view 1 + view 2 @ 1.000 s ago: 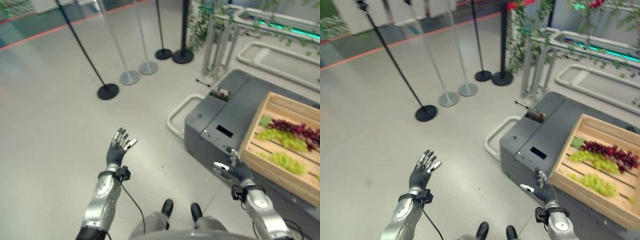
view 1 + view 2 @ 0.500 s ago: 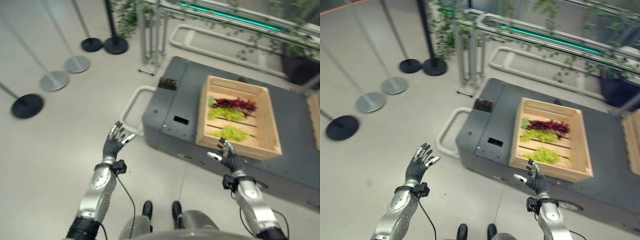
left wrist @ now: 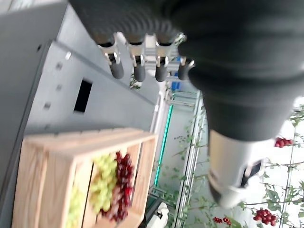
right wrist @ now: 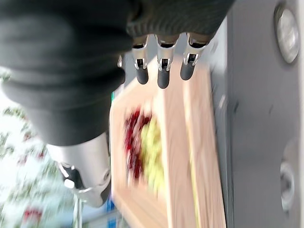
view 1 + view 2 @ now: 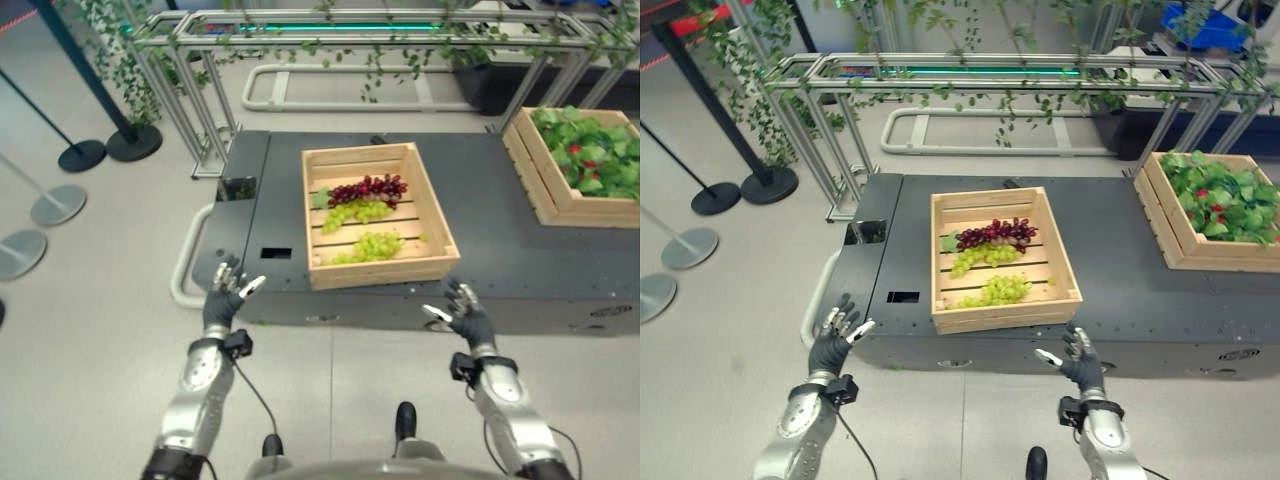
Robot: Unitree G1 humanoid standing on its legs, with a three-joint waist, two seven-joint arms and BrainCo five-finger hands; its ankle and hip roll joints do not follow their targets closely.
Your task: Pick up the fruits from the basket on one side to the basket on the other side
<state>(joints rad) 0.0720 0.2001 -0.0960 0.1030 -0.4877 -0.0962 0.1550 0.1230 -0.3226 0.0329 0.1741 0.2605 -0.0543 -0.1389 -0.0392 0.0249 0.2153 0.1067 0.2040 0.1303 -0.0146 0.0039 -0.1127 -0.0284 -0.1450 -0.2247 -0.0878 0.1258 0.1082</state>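
Observation:
A wooden crate sits on a dark grey platform. Inside lie a dark red grape bunch and two green grape bunches. A second wooden crate at the far right holds green leaves with small red fruits. My left hand is open and empty, raised in front of the platform's left front corner. My right hand is open and empty too, just below the first crate's front right corner. The crate and its grapes show past the fingers in both wrist views.
A metal frame hung with green vines stands behind the platform. Black stanchion posts with round bases stand on the grey floor at the left. A white tube bumper sticks out from the platform's left end.
The camera has swung round to the right, so the platform and crate now lie straight ahead and the second crate has come into view. Both hands stay raised and open.

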